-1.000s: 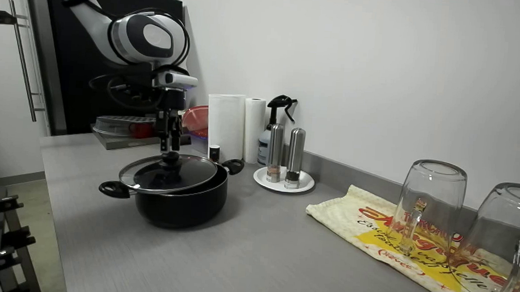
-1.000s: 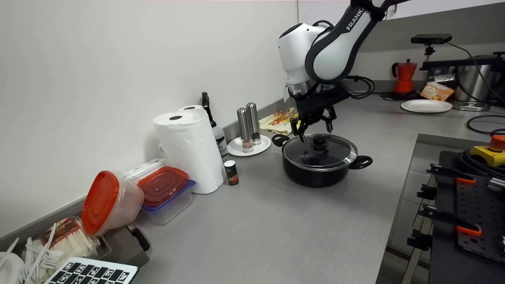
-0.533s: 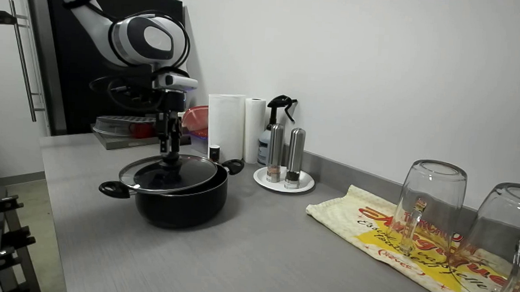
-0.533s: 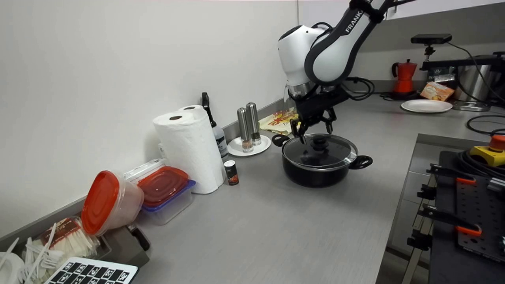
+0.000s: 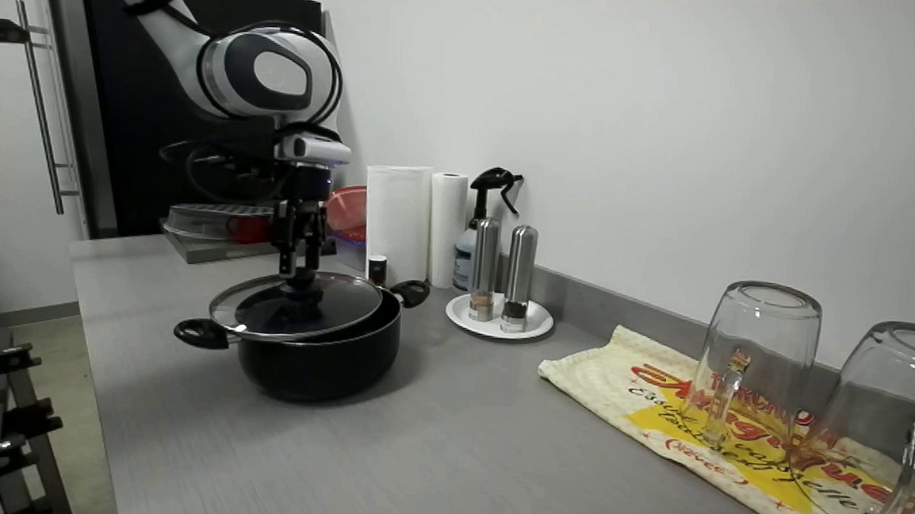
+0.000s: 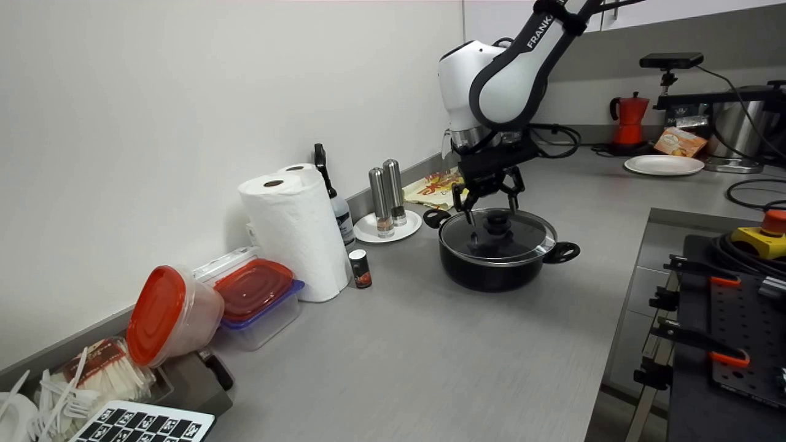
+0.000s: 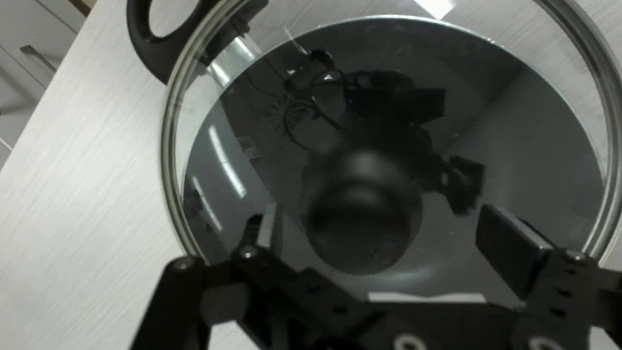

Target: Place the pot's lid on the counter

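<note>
The black pot (image 5: 323,372) stands on the grey counter (image 5: 493,450); the pot (image 6: 491,276) and counter (image 6: 399,368) show in both exterior views. The round glass lid (image 5: 351,306) lies on the pot, a little off to one side, leaving a strip of the rim uncovered. The lid also shows in an exterior view (image 6: 463,242) and the wrist view (image 7: 525,136). My gripper (image 7: 386,228) is open, pointing down, its fingers apart on either side of the black knob (image 7: 362,238), touching neither side. In an exterior view the gripper (image 5: 298,267) partly hides the knob.
A white plate (image 5: 457,324) with two steel mills, paper towel rolls (image 5: 398,221), a spray bottle (image 5: 466,249) and a small shaker (image 6: 360,269) stand along the wall. A patterned cloth (image 5: 625,370) with glass mugs lies farther along. Plastic containers (image 6: 258,294) stand beside the rolls.
My gripper has moved slightly down toward the knob and stands more upright, with the arm shifted a little. Its fingers stay open. The pot and lid have not moved.
</note>
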### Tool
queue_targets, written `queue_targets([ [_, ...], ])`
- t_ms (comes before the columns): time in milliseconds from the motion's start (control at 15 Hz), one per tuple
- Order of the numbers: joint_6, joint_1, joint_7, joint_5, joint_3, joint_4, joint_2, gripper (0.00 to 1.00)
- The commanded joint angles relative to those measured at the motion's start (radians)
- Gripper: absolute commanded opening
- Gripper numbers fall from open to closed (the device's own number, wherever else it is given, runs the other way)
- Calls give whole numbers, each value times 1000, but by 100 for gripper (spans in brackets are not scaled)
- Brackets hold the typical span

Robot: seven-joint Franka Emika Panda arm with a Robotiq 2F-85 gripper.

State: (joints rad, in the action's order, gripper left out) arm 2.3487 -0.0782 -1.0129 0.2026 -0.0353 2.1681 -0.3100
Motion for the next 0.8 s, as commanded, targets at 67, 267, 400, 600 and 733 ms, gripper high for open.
queue_targets([
  [67,24,18,34,-123,-3,-28,-13,100],
  [267,37,20,35,-142,-8,-28,-15,100],
  [400,37,21,35,-144,-11,-26,-15,100],
  [600,34,21,34,-137,-19,-21,-18,100],
  [733,30,21,32,-135,-24,-17,-21,100],
])
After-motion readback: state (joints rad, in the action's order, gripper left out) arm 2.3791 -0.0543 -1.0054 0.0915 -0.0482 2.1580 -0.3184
